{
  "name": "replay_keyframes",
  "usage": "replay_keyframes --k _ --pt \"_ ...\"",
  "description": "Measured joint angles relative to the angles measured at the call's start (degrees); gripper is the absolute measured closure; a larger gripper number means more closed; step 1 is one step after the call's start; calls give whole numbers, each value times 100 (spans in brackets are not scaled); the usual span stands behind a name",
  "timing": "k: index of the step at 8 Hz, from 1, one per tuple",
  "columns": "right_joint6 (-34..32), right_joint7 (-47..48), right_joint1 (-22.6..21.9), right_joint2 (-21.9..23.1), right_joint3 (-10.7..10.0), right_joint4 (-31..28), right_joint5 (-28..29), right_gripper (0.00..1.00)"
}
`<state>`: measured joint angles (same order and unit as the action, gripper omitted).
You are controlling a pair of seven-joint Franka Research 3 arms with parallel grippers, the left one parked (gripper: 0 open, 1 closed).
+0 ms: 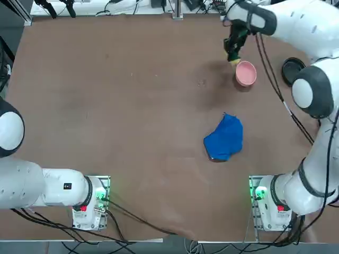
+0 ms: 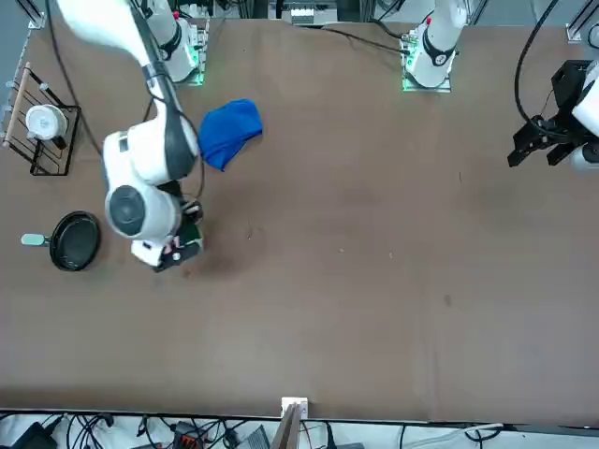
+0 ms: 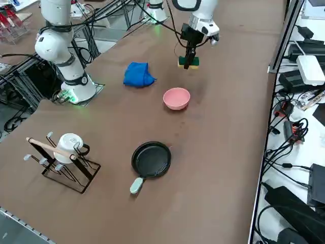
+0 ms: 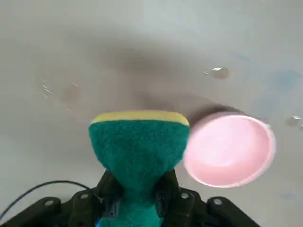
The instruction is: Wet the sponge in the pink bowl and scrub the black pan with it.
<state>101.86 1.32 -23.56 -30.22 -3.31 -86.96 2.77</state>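
Brown table (image 3: 223, 127) held pink bowl (image 3: 176, 98), black pan (image 3: 151, 159) well apart. My right gripper (image 4: 137, 196) pinched sponge (image 4: 138, 144) tight, hovering beside bowl, off surface.

White right arm (image 1: 296, 29) of rounded glossy segments, grey joint caps, black cable along its links, black gripper (image 4: 137, 198) with screw heads on its body, base (image 1: 267, 198) with green light and red button
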Motion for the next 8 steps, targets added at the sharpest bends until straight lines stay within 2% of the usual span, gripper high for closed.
replay_keyframes --k 2,4,5,8 --pt "1001 1175 -479 -217 3 -265 144 62" --pt "2156 1848 -832 -399 2 -886 145 62" --pt "2443 1902 -872 -437 -3 -1112 146 63" --pt "2664 1903 -881 -476 -26 -1275 146 63"
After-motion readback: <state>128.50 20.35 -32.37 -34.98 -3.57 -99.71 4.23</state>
